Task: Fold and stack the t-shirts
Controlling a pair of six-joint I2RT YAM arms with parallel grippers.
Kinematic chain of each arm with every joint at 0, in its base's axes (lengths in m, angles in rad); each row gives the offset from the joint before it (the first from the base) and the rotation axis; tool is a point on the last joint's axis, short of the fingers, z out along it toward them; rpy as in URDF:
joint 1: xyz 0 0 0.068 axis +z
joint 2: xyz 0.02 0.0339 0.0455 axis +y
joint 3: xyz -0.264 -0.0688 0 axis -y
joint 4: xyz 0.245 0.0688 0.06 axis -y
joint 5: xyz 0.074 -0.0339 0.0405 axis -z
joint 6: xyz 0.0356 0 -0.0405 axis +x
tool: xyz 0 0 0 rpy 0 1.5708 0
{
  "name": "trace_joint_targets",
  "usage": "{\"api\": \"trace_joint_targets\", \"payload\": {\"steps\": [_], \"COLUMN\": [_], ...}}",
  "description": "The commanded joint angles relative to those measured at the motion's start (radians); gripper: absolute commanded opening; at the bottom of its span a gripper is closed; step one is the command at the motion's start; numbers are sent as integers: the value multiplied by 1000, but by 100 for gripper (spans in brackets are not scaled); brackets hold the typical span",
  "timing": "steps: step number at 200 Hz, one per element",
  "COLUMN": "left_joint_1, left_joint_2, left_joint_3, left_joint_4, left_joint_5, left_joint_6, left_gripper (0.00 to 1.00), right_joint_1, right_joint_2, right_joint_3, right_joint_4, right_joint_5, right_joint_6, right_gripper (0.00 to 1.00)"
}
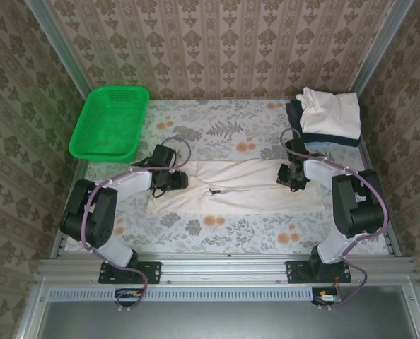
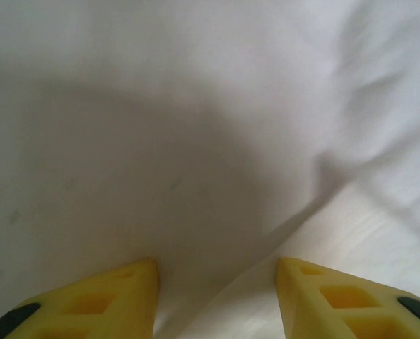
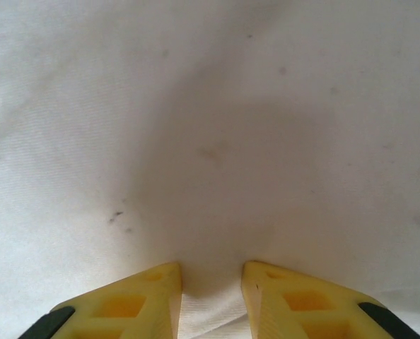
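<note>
The cream t-shirt (image 1: 231, 187) lies across the middle of the table (image 1: 224, 226), folded into a long band with straight front and back edges. Nearer than the t-shirt's front edge runs a strip of bare patterned table; beyond its back edge there is more open cloth-free surface. Beyond the t-shirt's left end sits the green basket (image 1: 104, 154), well apart from it. Beyond its right end rests a stack, a white folded shirt (image 1: 330, 113) on a dark navy one (image 1: 327, 141).

The left gripper (image 1: 176, 181) is down on the t-shirt's left end, its yellow fingers (image 2: 121, 300) standing wide apart with a soft crease running between them, nothing clamped. The right gripper (image 1: 289, 180) is on the t-shirt's right end; its fingers (image 3: 143, 304) are close together with a small pucker of cloth in the gap, and whether they pinch it cannot be told.
</note>
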Motion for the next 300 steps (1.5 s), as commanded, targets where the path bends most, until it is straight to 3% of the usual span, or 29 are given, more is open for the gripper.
{"api": "trace_joint_targets", "payload": {"steps": [1,23,60,127,136,171,219,254,300], "left_joint_1": [8,12,-16,-99,-99,-118,-169,-206,-317], "left_joint_2": [-56,-82,-91,162,179,123,12,-57,-157], "left_joint_3": [-82,-91,31,206,214,209,205,182,116], "left_joint_4": [-21,-53,-64,-74,-82,-91,-144,-186,-233], "left_joint_5": [1,-9,-2,45,39,9,-65,-88,-106], "left_joint_6": [-38,-32,47,175,180,170,147,121,11], "left_gripper": [49,53,62,59,56,28,9,0,0], "right_joint_1": [-41,-44,-34,-34,-35,-37,-37,-37,-39], "right_joint_2": [12,-23,-76,-67,-70,-78,-68,-66,-79], "right_joint_3": [-28,-14,-10,-29,-29,-30,-36,-42,-47], "right_joint_4": [-52,-74,-46,-14,-15,-22,-9,-4,-6], "right_joint_5": [-2,-10,-58,-71,-67,-51,-50,-56,-62], "right_joint_6": [-3,-12,-9,-4,-6,-13,-14,-16,-23], "right_gripper": [33,34,35,35,35,35,35,35,35]}}
